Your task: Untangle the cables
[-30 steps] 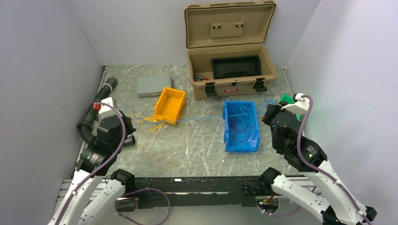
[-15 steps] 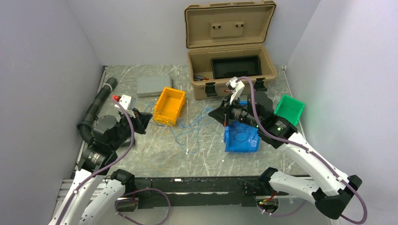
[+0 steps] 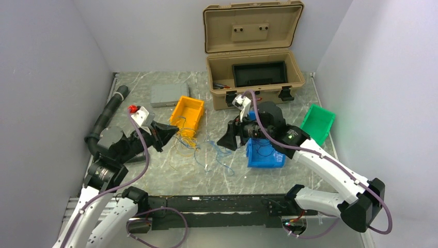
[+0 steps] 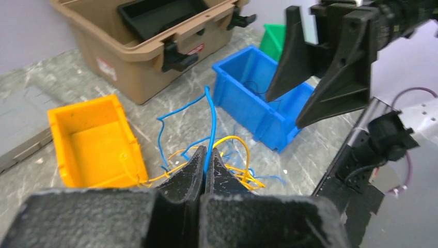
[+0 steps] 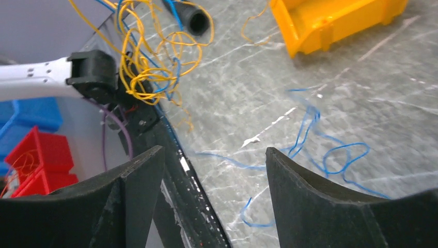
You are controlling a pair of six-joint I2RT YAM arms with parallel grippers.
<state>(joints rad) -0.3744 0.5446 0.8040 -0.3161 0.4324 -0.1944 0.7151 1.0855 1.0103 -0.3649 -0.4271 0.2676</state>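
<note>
The blue cable (image 5: pixel 310 116) is now let fall onto the table (image 5: pixel 372 77) by the right fingers (image 5: pixel 139 181), spread apart, while the tangled cables (image 4: pixel 237 173) are kept clamped between the left fingers (image 4: pixel 188 170), so untangling is judged only partly done.

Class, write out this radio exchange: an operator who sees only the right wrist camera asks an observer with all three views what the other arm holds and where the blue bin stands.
Operator: My right gripper is open, with a loose blue wire on the table beyond. Does the left gripper hold anything?
Observer: Yes. The left gripper is shut on a second blue wire rising from the yellow-and-blue tangle.
Operator: Where is the blue bin?
Observer: The top view shows the blue bin just to the right of your gripper, partly under the right arm, with thin dark wires inside.
</note>
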